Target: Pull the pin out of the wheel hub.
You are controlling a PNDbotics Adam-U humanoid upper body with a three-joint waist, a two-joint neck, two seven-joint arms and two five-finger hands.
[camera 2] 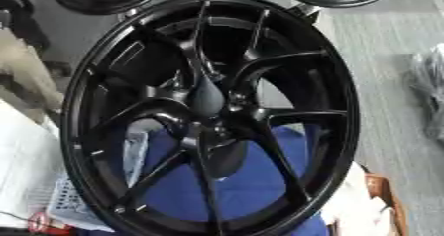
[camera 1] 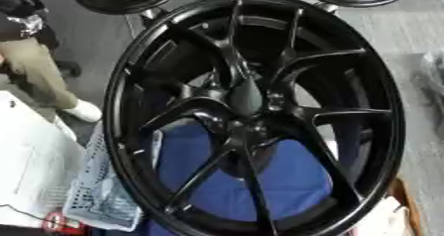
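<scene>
Neither robot hand shows in either eye view, so their state cannot be told. Black wheel hub (camera 1: 251, 116) fills the frame, spokes meeting at its centre; blue cloth (camera 1: 286, 180) shows behind them.

- Left hand: it shows in neither eye view, and no arm or wrist can be made out along the left side.
- Right hand: out of sight in both views as well, forearm included.
- A smooth, dark grey tapered shape (camera 1: 246, 96) sits mid-picture (black on black, hard to read). Whether it belongs to a hand cannot be told, and no fingers or wrist can be traced from it.
</scene>
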